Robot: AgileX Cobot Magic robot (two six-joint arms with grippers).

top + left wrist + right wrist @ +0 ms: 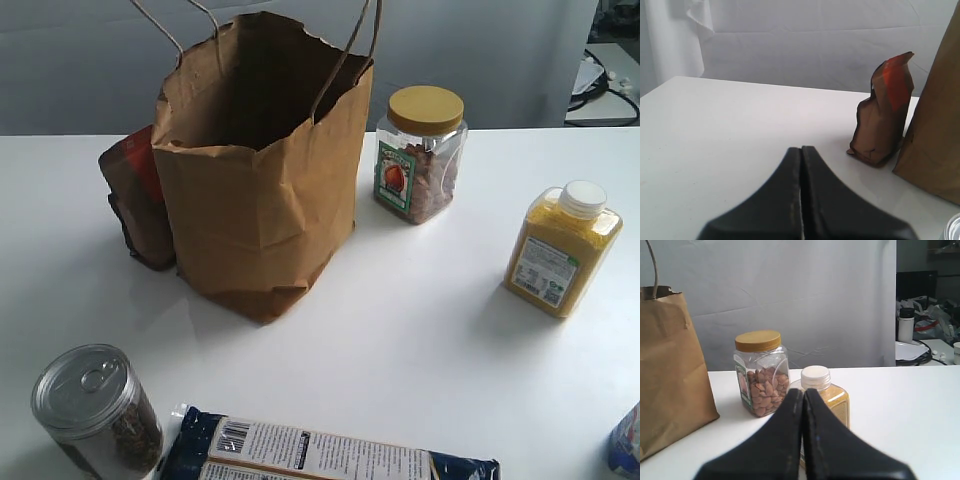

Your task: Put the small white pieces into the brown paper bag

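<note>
The brown paper bag stands upright on the white tabletop, left of the middle and nearer the far edge than the near one. Its mouth is wide open, its string handles rise above the rim, and its inside is in shadow. A dark red-and-brown pouch stands close against the side of the bag that faces the left edge. On the bag's other side, near the far edge, is a clear nut jar with a yellow lid. Toward the right edge and well apart from the bag stands a yellow bottle with a white cap. A pull-tab tin sits at the near left corner, and just beside it a blue-and-white packet lies along the near edge.

The left gripper has its jaws pressed together with nothing between them, high over bare tabletop, with the pouch and bag beyond its tips. The right gripper also has its jaws pressed together on nothing, and they point toward the yellow bottle and the nut jar.
</note>
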